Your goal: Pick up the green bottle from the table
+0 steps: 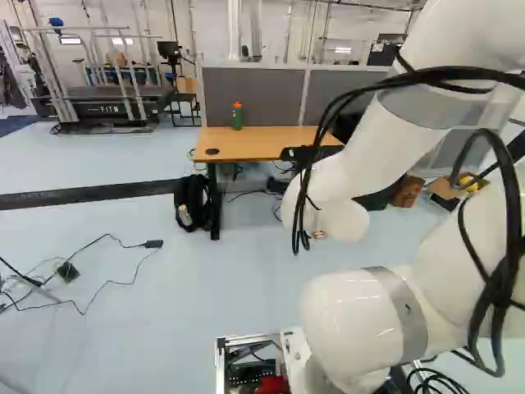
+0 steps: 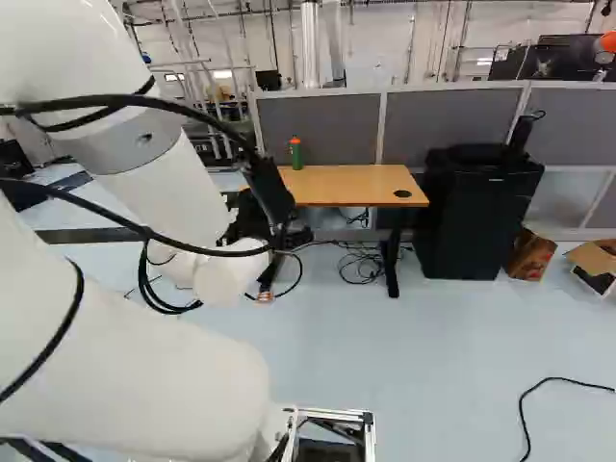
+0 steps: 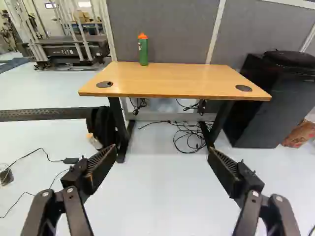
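The bottle stood upright on the table, green with an orange cap, close to the back edge and just in front of the grey divider. The gripper hung in the air, well apart from the bottle, its jaws spread wide with nothing pinched between them; in the wrist view the table and bottle lay ahead of it. Two round black inserts sat in the tabletop, one towards either end. A black bag was beside one table leg, and cables lay tangled on the floor under the table. At the right of the right base view a black cabinet stood beside the table, with a cardboard box next to it on the floor.
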You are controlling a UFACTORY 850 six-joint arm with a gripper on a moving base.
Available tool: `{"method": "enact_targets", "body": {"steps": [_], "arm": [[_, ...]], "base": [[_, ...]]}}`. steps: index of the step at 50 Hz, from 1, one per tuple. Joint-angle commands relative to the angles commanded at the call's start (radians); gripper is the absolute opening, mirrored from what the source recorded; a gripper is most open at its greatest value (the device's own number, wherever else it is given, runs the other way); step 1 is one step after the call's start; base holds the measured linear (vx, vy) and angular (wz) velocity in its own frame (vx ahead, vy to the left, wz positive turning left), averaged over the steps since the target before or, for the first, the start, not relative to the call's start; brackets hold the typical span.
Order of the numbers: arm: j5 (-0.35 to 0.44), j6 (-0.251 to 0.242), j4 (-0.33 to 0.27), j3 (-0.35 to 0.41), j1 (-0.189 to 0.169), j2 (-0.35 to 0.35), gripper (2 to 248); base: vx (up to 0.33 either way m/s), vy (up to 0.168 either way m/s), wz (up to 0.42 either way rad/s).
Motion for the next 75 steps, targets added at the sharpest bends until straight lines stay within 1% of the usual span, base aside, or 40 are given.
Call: {"method": "enact_targets", "body": {"steps": [75], "arm": [[0.0,0.0,0.0,0.0,0.0,0.0,247]], "base": [[0.0,0.0,0.0]]}}
